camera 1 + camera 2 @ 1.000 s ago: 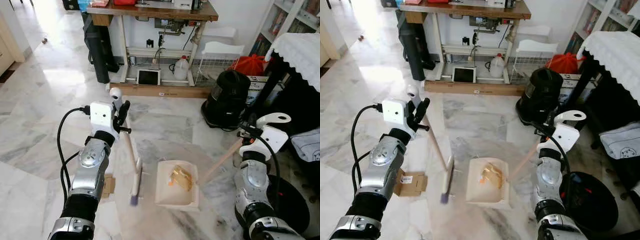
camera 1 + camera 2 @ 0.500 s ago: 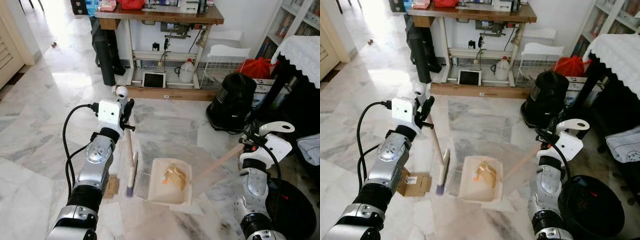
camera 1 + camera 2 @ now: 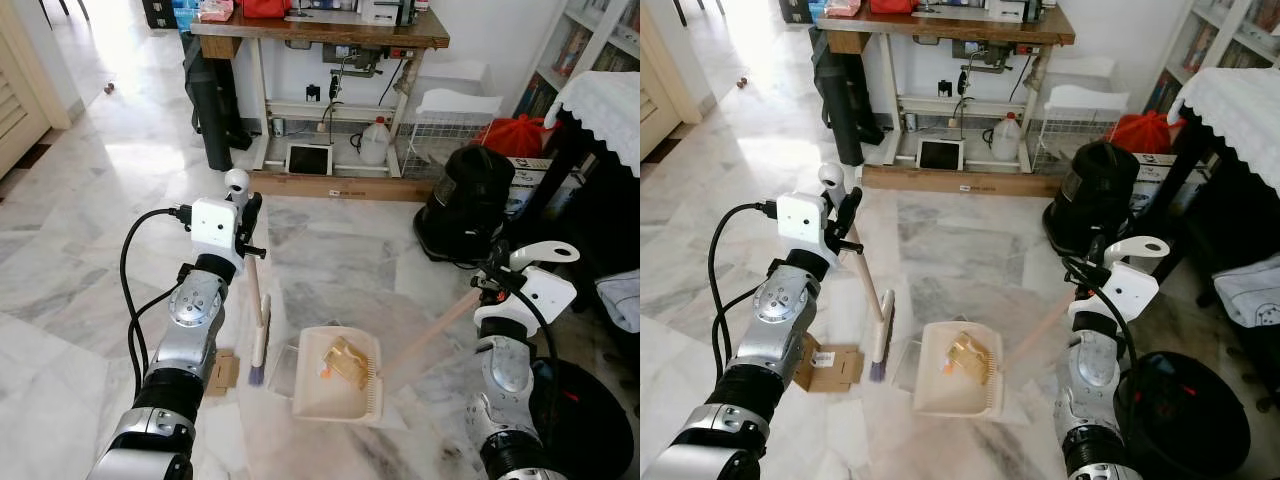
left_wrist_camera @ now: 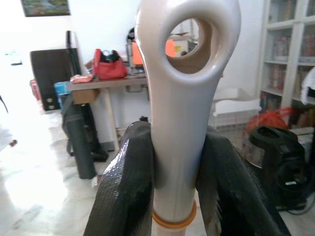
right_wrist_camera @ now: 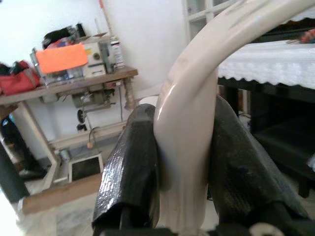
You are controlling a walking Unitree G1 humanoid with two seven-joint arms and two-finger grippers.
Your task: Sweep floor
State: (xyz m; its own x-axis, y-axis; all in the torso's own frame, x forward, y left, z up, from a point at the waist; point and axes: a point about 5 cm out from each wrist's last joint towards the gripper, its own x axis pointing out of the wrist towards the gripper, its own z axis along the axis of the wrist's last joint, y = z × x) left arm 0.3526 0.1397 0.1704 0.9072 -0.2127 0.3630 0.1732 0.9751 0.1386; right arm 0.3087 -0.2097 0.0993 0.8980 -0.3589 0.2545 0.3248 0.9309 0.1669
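My left gripper (image 3: 246,214) is shut on the top of a cream broom handle (image 4: 181,103), with black fingers (image 4: 127,187) on both sides of it. The broom (image 3: 259,343) slants down to the marble floor, and its purple bristles rest just left of the dustpan. The cream dustpan (image 3: 312,397) lies flat and holds crumpled yellowish scraps (image 3: 345,361). Its long handle (image 3: 432,334) rises to the right into my right gripper (image 3: 488,287), which is shut on the curved handle end (image 5: 189,118). A clear plastic scrap (image 3: 282,366) lies at the dustpan's left edge.
A flat cardboard piece (image 3: 222,372) lies on the floor by my left arm. A black vacuum cleaner (image 3: 468,202) stands at the right, a round black bin (image 3: 585,405) by my right arm. A wooden sewing table (image 3: 320,28), wire rack (image 3: 440,125) and tablet (image 3: 304,158) stand ahead.
The whole picture has shifted with my head. The broom handle stands a little more upright than a second ago. Both grippers keep their hold, and the scraps stay in the dustpan.
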